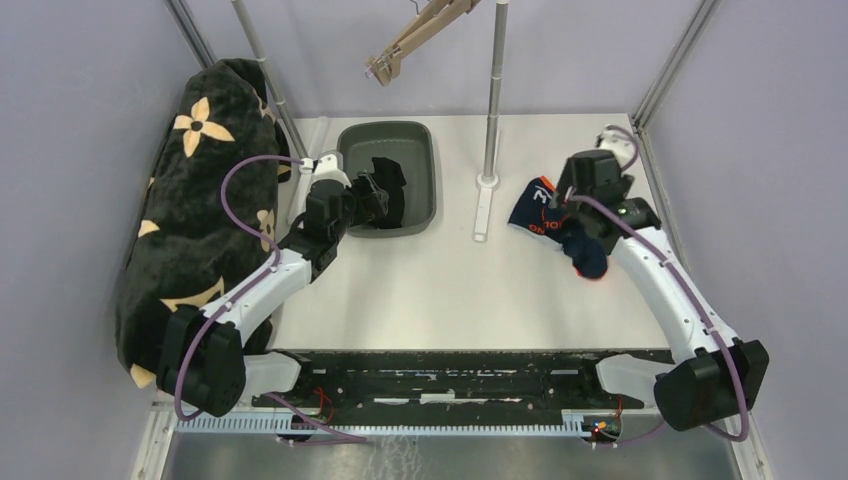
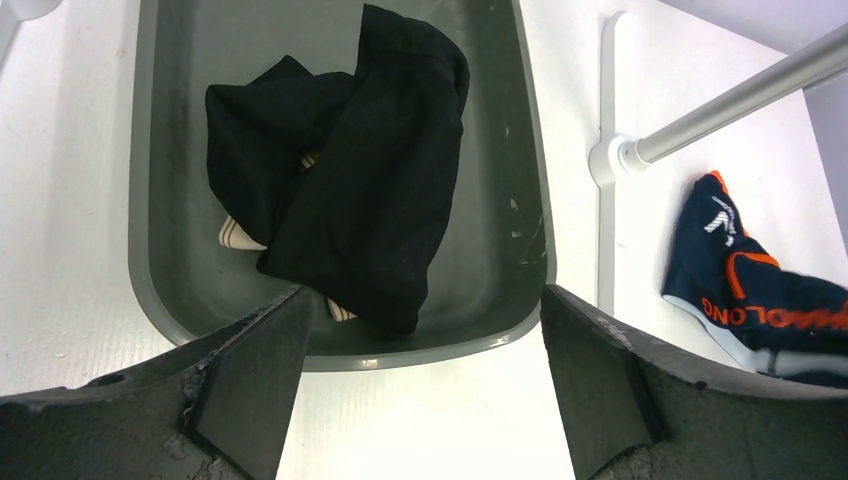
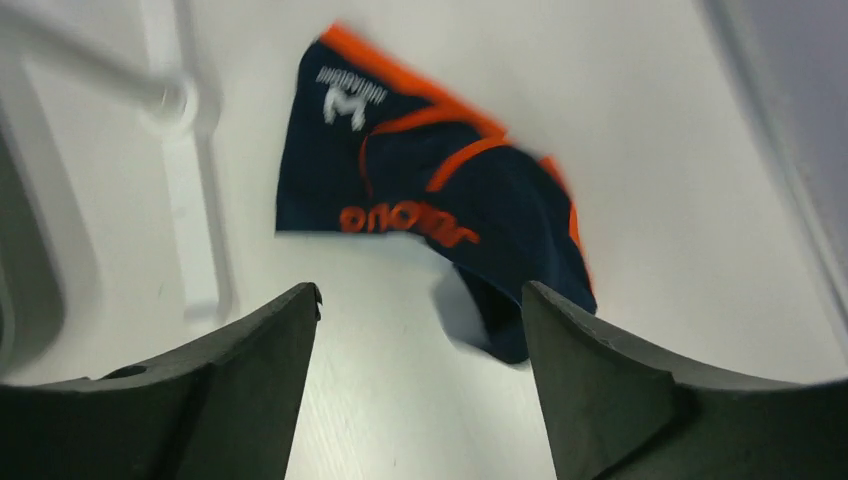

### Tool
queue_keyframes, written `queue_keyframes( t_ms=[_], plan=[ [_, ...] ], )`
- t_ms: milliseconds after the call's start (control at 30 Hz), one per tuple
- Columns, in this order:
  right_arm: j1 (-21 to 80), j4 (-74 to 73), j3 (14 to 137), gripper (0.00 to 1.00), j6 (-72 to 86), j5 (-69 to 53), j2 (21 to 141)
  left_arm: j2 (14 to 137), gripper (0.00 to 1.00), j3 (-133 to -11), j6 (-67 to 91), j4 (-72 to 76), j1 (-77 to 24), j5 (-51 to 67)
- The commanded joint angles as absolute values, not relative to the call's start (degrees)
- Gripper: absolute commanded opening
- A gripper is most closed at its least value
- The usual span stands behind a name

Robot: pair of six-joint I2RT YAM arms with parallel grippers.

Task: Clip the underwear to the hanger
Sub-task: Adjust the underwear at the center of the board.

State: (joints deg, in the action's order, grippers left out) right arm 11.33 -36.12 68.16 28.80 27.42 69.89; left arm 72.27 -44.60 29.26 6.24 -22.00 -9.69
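Observation:
A navy underwear [image 3: 440, 210] with orange trim and lettering lies crumpled on the white table at the right [image 1: 540, 212]. My right gripper [image 3: 420, 295] hangs open well above its near edge with nothing between the fingers; from above it [image 1: 572, 212] sits over the cloth. The wooden clip hanger [image 1: 415, 40] hangs at the back, high above the table. My left gripper [image 2: 420, 300] stands open and empty at the near rim of a grey bin [image 2: 160, 200] that holds black garments [image 2: 370, 170]. The navy underwear [image 2: 750, 290] also shows in the left wrist view, at the right.
A metal pole [image 1: 492, 100] rises from a white base [image 1: 483, 205] between the bin and the navy underwear. A black blanket with tan flower shapes [image 1: 200, 200] drapes over the left frame. Frame posts stand at the back corners.

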Motion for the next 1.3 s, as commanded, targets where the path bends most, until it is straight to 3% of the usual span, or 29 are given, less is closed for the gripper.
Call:
queue_keyframes(
  t_ms=[0, 67, 300, 867, 1267],
  plan=[
    [19.2, -35.1, 65.8, 0.82, 29.3, 25.1, 66.3, 71.5, 0.91, -45.3, 29.8, 9.8, -22.2, -8.1],
    [19.6, -35.0, 66.3, 0.78, 28.7, 25.2, 66.1, 71.1, 0.91, -45.2, 29.9, 9.8, -22.2, -8.1],
    [19.6, -34.9, 67.9, 0.78, 25.8, 28.3, 69.9, 69.1, 0.91, -44.5, 29.6, 9.3, -22.1, -9.4],
    [19.3, -28.9, 82.9, 0.7, 19.7, 16.5, 103.5, 70.0, 0.91, -44.9, 29.1, 9.3, -22.1, -9.7],
    [18.3, -30.7, 86.5, 0.68, 28.1, 9.2, 114.3, 70.3, 0.91, -45.0, 28.6, 9.1, -22.1, -10.5]
  ],
)
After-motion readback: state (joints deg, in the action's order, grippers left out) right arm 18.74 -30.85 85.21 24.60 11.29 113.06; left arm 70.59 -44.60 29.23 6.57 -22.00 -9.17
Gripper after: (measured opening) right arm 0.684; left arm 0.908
